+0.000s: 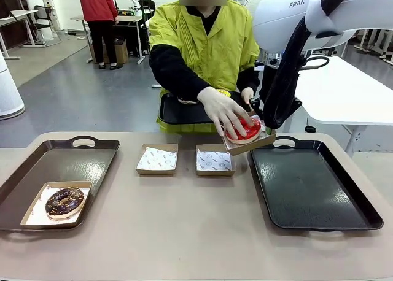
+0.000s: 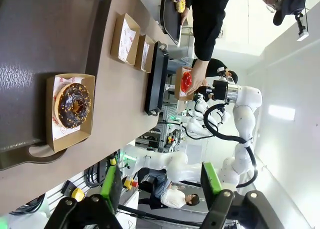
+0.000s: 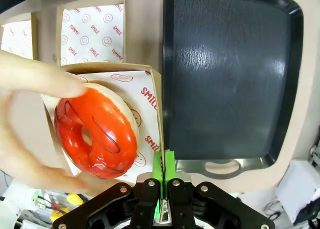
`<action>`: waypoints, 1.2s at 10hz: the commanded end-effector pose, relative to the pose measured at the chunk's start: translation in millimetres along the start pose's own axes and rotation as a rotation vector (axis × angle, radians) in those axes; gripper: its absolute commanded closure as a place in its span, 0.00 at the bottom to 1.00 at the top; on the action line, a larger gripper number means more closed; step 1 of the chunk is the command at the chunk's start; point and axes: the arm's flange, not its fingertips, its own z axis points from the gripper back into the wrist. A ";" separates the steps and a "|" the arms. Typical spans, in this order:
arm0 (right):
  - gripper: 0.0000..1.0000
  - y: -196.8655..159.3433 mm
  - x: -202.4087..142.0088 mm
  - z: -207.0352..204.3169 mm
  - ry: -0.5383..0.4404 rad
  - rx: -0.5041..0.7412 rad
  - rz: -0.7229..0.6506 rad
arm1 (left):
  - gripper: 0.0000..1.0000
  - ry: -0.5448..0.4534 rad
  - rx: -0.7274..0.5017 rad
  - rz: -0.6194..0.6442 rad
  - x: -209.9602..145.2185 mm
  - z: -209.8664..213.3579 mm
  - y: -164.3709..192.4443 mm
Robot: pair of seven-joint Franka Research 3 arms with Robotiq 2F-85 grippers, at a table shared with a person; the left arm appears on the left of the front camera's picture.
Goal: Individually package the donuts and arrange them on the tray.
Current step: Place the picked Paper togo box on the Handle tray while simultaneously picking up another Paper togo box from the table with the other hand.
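A glossy red donut [image 3: 96, 131] lies in a paper-lined cardboard box [image 3: 148, 101]. My right gripper [image 3: 163, 161] is shut on that box's right edge and holds it above the table by the black tray [image 1: 313, 189]. The person's hand [image 1: 226, 112] rests on the red donut [image 1: 244, 131]. A dark chocolate donut [image 1: 64, 201] with sprinkles sits in its box on the brown tray [image 1: 55, 161] at the left. My left gripper [image 2: 160, 189] hangs open high above that tray, holding nothing. A yellow donut [image 1: 224, 92] lies on the person's own tray.
Two empty paper-lined boxes [image 1: 157, 159] [image 1: 215, 160] stand side by side at the table's middle back. The person holds a dark tray [image 1: 184, 112] at the far edge. The beige table front [image 1: 184, 232] is bare.
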 end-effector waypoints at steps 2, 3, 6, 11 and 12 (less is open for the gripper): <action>1.00 -0.6 -1.4 2.4 0.001 0.006 -0.012 | 0.17 -0.005 -0.019 0.006 -1.1 1.4 -1.7; 1.00 -0.6 -1.4 2.4 0.001 0.006 -0.012 | 0.17 -0.005 -0.019 0.006 -1.1 1.4 -1.7; 1.00 -0.6 -1.4 2.4 0.001 0.006 -0.012 | 0.17 -0.005 -0.019 0.006 -1.1 1.4 -1.7; 0.98 0.0 0.0 0.0 0.000 0.000 0.000 | 0.17 0.000 0.000 0.000 0.0 -0.1 0.0; 0.98 -15.8 -6.8 -1.1 0.017 0.028 0.018 | 0.17 0.005 0.003 -0.001 2.5 -5.6 -9.8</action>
